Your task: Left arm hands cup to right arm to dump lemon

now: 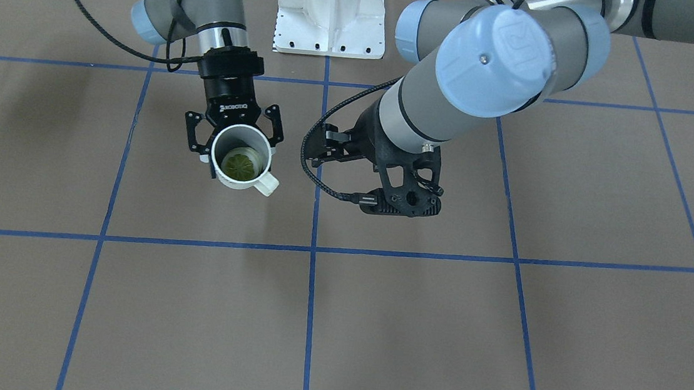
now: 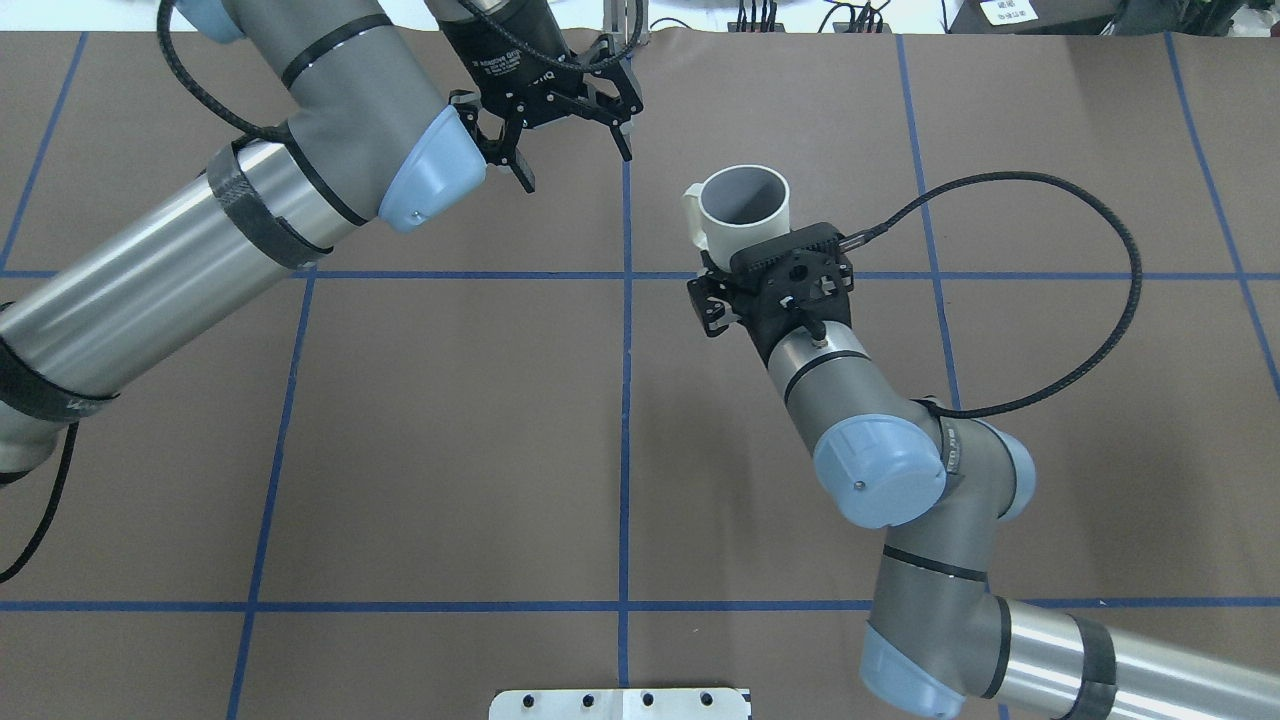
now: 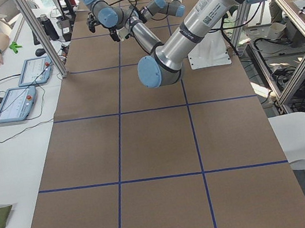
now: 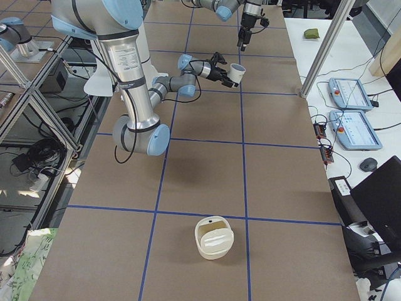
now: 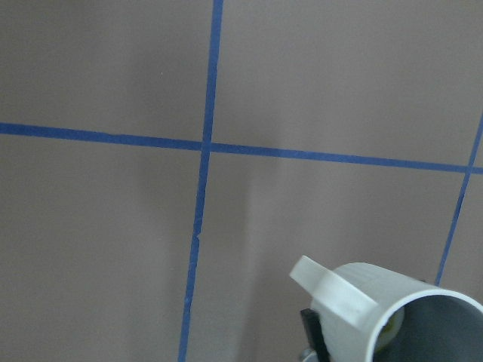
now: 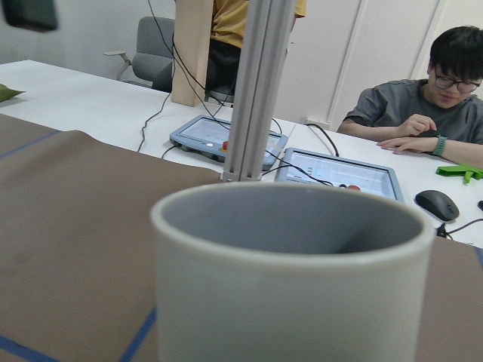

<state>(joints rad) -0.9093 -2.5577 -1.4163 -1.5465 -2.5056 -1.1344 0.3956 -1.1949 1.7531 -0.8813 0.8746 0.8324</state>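
- Cup (image 2: pixel 745 205) sits clamped in the right gripper (image 1: pixel 235 141), whose fingers close on its white wall from the robot's side and hold it clear of the table (image 2: pixel 400 420). The mouth faces up, tipped only slightly, which keeps the load in.
- Lemon (image 1: pixel 240 164), a dull yellow-green lump, lies on the grey floor of the cup, directly between the right gripper's fingers. The dump is not yet done.
- Squared handle (image 1: pixel 266 183) juts out sideways past the fingers, toward the left gripper's side. It is free because the grip is on the body.
- Left gripper (image 2: pixel 575 160) hangs beside the cup and apart from it, jaws spread wide and holding nothing. The handover looks complete, and the gap gives the right arm room to turn.
- Pale basket (image 4: pixel 214 237) stands on the table well away from both grippers, out toward the robot's right end. It may be the place for the lemon, though nothing confirms it.
- Next move, as judged: the right wrist rolls the mouth downward. A firm clamp matters, since the smooth wall could slip.
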